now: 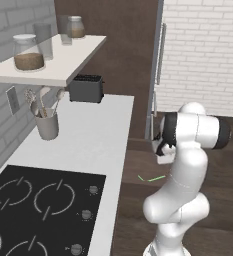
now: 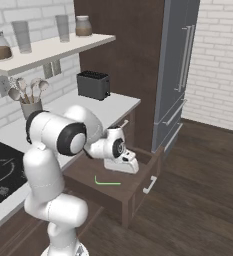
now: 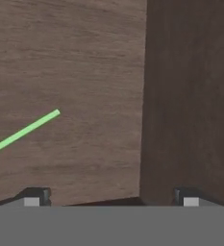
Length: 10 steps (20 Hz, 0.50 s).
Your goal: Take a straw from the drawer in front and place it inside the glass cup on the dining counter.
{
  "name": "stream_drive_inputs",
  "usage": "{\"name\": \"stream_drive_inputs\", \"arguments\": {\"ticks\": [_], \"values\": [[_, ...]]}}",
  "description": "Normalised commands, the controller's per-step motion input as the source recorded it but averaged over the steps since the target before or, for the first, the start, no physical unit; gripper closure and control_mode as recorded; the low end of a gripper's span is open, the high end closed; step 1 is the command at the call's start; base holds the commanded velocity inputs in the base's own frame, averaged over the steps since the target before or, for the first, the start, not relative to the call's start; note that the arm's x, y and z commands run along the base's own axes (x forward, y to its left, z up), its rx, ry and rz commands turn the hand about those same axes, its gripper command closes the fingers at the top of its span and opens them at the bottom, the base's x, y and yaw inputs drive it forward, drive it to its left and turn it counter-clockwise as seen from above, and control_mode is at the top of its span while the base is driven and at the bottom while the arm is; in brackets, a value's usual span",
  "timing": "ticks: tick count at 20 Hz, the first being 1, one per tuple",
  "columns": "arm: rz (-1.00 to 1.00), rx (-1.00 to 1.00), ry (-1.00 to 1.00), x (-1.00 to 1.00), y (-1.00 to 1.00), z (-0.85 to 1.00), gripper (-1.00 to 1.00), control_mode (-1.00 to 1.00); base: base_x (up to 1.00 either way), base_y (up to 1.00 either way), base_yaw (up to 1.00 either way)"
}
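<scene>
Hand view shows the straw (image 3: 23, 131) lying flat on the floor of the open drawer (image 3: 84, 57), to the left of and just ahead of the jaws (image 3: 111, 197), with the drawer wall rising in front of the right fingertip. Right base view places the jaws above the drawer interior, aimed down into it, and the straw rests loose on the wood because nothing restrains it. Both fingertips stand at full spread, released, grasping nothing and touching nothing; judged from this, alignment over the straw is not yet complete.
</scene>
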Motion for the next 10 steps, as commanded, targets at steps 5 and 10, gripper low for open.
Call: {"name": "stream_drive_inputs", "arguments": {"ticks": [5,10], "values": [[-0.01,-0.08,0.00,0.00,-0.48,-0.17,-1.00,-1.00,0.00,0.00,0.00],[0.00,-0.09,-0.02,0.00,-0.60,-0.12,-1.00,-1.00,0.00,0.00,0.00]]}}
